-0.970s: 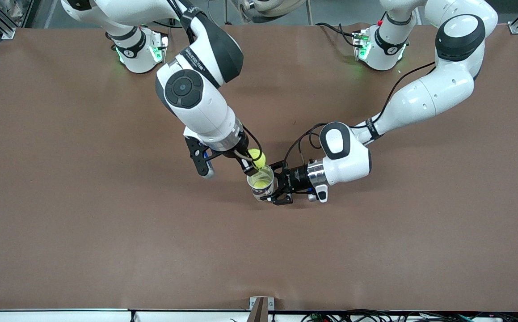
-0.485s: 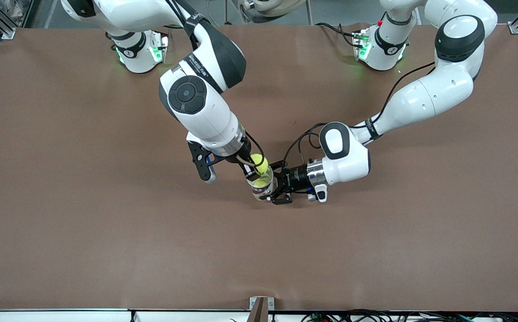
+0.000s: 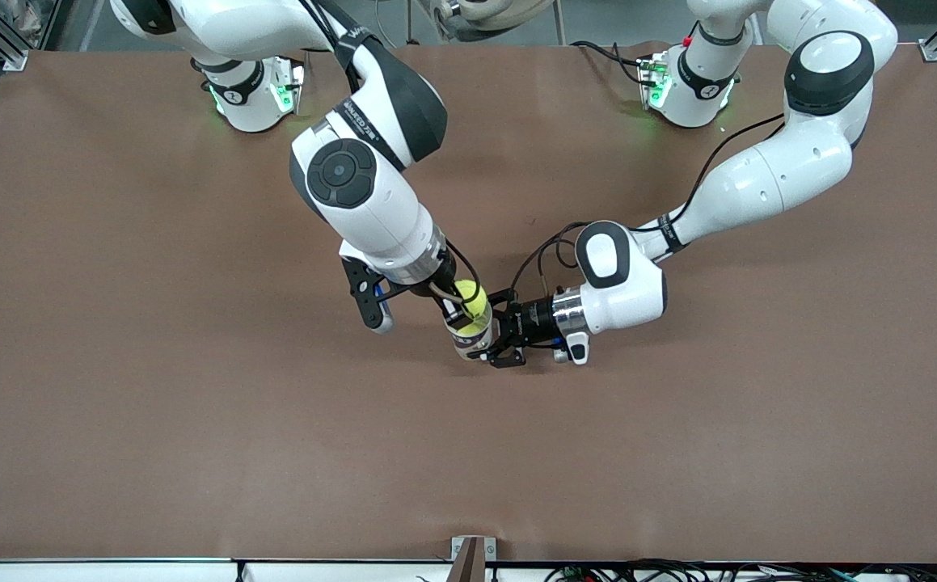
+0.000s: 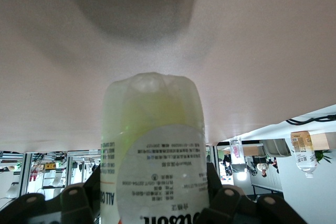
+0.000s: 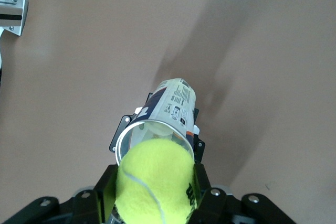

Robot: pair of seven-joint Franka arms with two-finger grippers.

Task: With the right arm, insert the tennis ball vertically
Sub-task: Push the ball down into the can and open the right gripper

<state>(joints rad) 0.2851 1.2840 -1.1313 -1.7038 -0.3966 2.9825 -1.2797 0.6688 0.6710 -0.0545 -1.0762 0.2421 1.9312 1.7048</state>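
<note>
- The right hand [image 3: 463,302] pinches the tennis ball [image 3: 474,300] between its two fingers, one pressed on each side of the ball, as the right wrist view shows [image 5: 156,184].
- Ball and hand hang directly over the open mouth of the can [image 3: 470,331] — the ball sits at the rim, its lower part at the opening, not yet released.
- In the right wrist view the can [image 5: 165,114] is just below the ball, its clear rim a ring around the ball's lower edge, its printed label running down toward the desk.
- The can is clear plastic with a white and dark label; it is held up above the desk [image 3: 193,404], near the middle.
- The left hand [image 3: 497,339] grips the can from the side, low on its body, from the left arm's end of the desk — its fingers are closed on the can's wall, one on either side.
- The left wrist view looks along the can [image 4: 153,150]: pale yellow shows through the clear wall above the label, and the dark finger bases flank it at the edge.
- The brown desk below the can carries the shadows of both arms.
</note>
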